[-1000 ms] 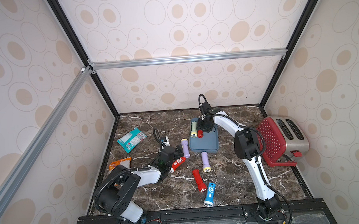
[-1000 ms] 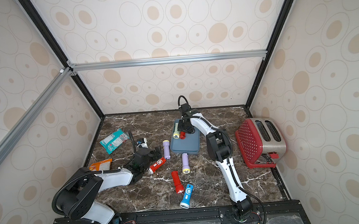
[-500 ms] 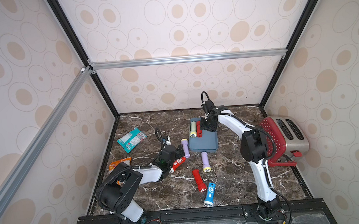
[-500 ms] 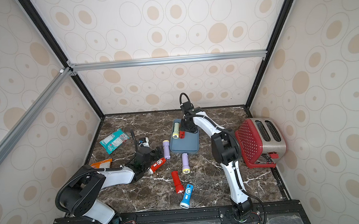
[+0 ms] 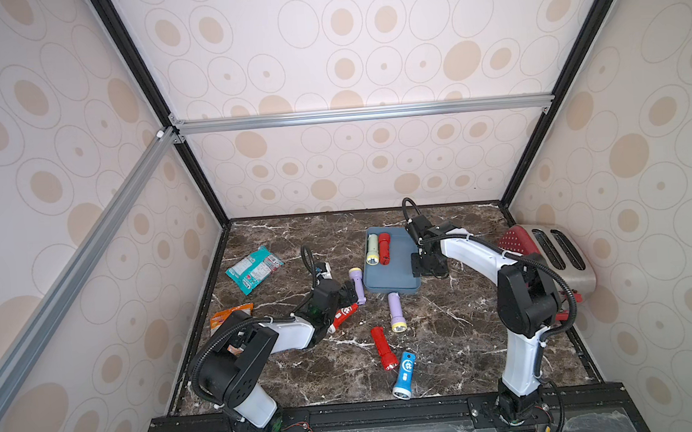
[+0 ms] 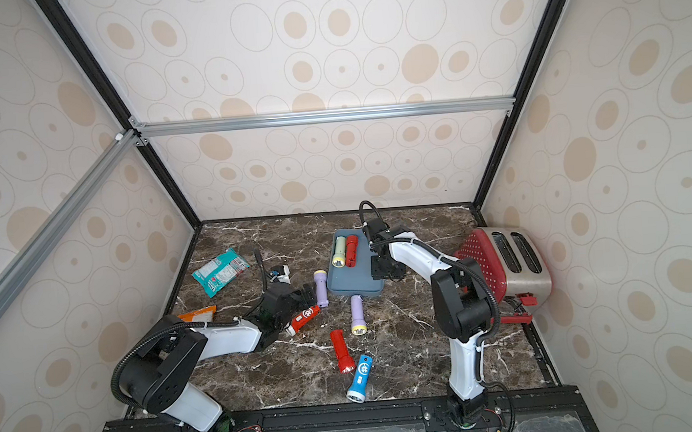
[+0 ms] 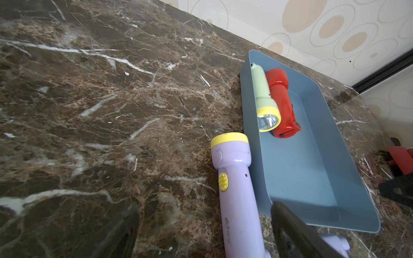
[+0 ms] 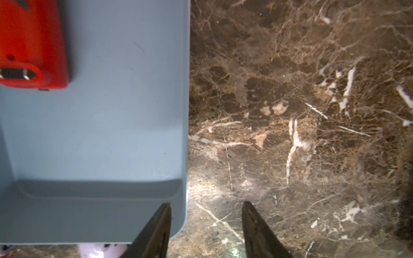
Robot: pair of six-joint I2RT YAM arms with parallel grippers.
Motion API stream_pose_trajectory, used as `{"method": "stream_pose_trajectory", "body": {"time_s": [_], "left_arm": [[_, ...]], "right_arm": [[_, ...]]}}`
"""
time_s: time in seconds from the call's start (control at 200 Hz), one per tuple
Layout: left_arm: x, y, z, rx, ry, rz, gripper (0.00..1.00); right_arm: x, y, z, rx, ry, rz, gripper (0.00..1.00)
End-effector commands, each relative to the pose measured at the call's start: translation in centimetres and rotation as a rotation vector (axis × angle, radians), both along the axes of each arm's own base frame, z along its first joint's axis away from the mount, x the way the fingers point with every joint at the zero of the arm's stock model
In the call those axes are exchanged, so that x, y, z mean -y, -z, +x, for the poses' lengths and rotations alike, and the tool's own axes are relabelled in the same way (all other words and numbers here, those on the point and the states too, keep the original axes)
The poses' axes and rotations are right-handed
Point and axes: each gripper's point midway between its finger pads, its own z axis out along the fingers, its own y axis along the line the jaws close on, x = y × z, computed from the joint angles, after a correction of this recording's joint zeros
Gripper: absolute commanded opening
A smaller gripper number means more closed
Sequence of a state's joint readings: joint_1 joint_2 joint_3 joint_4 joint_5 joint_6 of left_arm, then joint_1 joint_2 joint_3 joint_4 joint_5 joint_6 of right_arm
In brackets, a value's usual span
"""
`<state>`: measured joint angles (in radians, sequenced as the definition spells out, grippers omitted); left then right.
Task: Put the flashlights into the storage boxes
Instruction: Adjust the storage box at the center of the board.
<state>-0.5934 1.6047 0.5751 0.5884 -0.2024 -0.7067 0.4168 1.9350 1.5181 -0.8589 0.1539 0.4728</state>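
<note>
Holding just a green torch [image 5: 372,248] and red torch [image 5: 384,247], the tray [image 5: 398,274] awaits five on the worktop [image 5: 470,342]. Left gripper [image 7: 204,207], jaws wide, straddles a lilac torch [image 7: 237,201] beside it; right gripper [image 8: 206,203], jaws parted, straddles its right wall.

We see both top views evenly and brightly lit with soft shadows, while in the right wrist view a pale glare sits on the counter [image 8: 237,183] and the close red flashlight [image 8: 31,44] blurs.
</note>
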Motion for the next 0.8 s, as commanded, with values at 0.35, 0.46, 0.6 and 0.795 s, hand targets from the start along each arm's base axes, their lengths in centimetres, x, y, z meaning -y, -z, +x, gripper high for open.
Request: {"method": "stream_pose_trajectory", "body": {"time_s": [0.35,0.46,0.6,0.795], "left_arm": [[0.0,-1.1,0.9,0.022,-0.005,0.009,0.91],[0.0,-1.3,0.8,0.027,-0.003,0.008,0.91],[0.1,-1.4,0.8,0.03,0.001,0.008,0.91],[0.4,-1.2,0.7,0.027,0.014,-0.011,0.91]], "right_arm": [[-0.5,4.0,-0.2,-0.054,-0.035,0.008,0.41],[-0.3,5.0,-0.7,-0.073,-0.046,0.0,0.37],[1.1,5.6,-1.7,-0.09,-0.072,-0.069,0.35],[3.2,5.3,-2.7,-0.089,-0.105,-0.174,0.35]]}}
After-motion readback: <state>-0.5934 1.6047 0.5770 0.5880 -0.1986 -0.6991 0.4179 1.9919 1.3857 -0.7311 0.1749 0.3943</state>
